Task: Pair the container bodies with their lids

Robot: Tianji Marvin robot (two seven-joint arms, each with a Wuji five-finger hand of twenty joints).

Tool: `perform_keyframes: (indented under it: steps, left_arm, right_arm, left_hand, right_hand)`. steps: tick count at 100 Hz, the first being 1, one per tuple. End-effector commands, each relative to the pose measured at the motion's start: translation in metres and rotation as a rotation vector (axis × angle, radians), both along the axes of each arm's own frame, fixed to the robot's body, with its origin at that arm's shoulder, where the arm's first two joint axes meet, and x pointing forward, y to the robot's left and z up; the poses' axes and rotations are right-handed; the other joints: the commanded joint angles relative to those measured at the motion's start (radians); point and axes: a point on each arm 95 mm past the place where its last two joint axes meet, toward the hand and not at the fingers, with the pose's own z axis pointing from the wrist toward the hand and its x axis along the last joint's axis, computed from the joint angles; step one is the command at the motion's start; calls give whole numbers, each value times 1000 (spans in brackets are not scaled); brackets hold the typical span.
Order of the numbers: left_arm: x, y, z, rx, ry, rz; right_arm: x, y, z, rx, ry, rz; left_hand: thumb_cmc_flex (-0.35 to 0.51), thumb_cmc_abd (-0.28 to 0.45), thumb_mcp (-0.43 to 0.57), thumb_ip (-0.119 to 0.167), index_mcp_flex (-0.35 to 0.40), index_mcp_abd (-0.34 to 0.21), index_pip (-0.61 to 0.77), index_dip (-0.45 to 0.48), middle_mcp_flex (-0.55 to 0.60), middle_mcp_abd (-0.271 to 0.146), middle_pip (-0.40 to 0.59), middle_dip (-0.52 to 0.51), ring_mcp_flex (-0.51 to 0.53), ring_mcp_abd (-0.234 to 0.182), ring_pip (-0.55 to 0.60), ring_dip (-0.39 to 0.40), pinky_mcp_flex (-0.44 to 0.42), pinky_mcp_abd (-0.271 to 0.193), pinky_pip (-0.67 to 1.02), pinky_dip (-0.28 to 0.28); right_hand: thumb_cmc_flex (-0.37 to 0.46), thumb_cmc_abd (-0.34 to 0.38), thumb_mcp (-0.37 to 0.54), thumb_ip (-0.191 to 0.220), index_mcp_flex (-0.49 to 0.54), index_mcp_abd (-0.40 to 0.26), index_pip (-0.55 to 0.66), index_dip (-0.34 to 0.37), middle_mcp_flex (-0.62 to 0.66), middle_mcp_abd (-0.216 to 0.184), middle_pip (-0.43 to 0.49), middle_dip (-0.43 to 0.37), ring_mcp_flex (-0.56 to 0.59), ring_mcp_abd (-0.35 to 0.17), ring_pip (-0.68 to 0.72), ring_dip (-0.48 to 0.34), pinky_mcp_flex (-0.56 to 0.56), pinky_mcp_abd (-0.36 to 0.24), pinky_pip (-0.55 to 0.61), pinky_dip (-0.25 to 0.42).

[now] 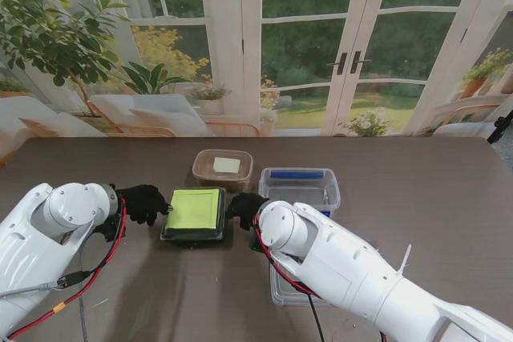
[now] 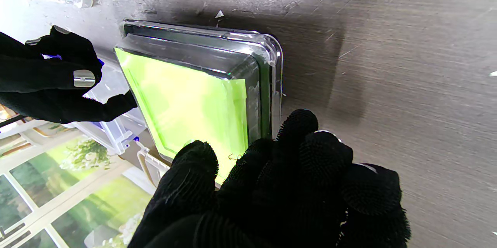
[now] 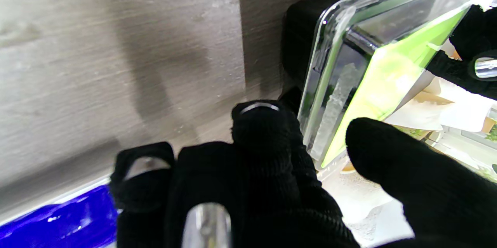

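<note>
both hands grip one box: the left hand (image 1: 144, 202) holds the green-lidded black box (image 1: 194, 214) at 9 o'clock, the right hand (image 1: 245, 207) at 3 o'clock.

Stand cam sits up above the shoulders, looking down the dark table (image 1: 417, 174) toward the glass doors, both arms coming in from the bottom corners. The two wrist cams are way closer and flipped — each looks along its own black-gloved fingers with the tabletop at the top. All three catch the green-topped container (image 1: 193, 212) (image 2: 194, 96) (image 3: 372, 65), and each wrist cam also sees the other hand — right hand (image 2: 50, 75), left hand (image 3: 471, 52).
</note>
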Motion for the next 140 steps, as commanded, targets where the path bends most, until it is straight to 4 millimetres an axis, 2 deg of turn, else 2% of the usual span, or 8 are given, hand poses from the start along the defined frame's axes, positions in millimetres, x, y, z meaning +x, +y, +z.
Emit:
perform_keyframes:
  steps: [1, 43, 88, 140]
  left_arm:
    - [-1, -1, 2, 1, 11, -8]
    - [2, -2, 0, 1, 27, -8]
    - [-3, -1, 2, 11, 34, 1]
    - [5, -6, 7, 1, 27, -10]
  right_arm:
    - [-6, 6, -2, 11, 18, 24]
    - [-8, 6, -2, 19, 28, 27]
    - [-2, 0, 7, -1, -16, 1]
    - [-12, 5, 11, 60, -32, 25]
  left_hand:
    - [21, 60, -15, 26, -18, 12, -8, 2, -17, 31, -6, -13, 3, 35, -4, -6, -5, -56, 5, 0]
    - [31, 60, -15, 26, -23, 16, -10, 1, -21, 30, -6, -14, 0, 32, -4, -7, -7, -57, 3, -1]
    - [29, 62, -16, 26, -27, 21, -10, 1, -26, 31, -3, -15, 0, 32, -3, -6, -7, -58, 4, -1]
    - [26, 64, -16, 26, -32, 27, -13, -1, -29, 30, -1, -17, 0, 31, -1, -6, -5, -59, 6, -1]
  right_hand:
    - [-18, 22, -18, 8, -7, 1, 7, -8, 90, 74, 0, -5, 7, -36, 71, 5, 393, 23, 105, 15]
    - [-18, 22, -20, 8, -2, 3, 6, -9, 91, 76, -1, -6, 7, -33, 70, 5, 393, 23, 105, 15]
    - [-21, 22, -23, 8, 0, 3, 4, -10, 93, 75, -2, -6, 7, -33, 70, 4, 393, 24, 105, 15]
    - [-21, 19, -20, 7, 6, 3, 5, -10, 94, 79, 3, -5, 7, -29, 75, 7, 392, 25, 103, 15]
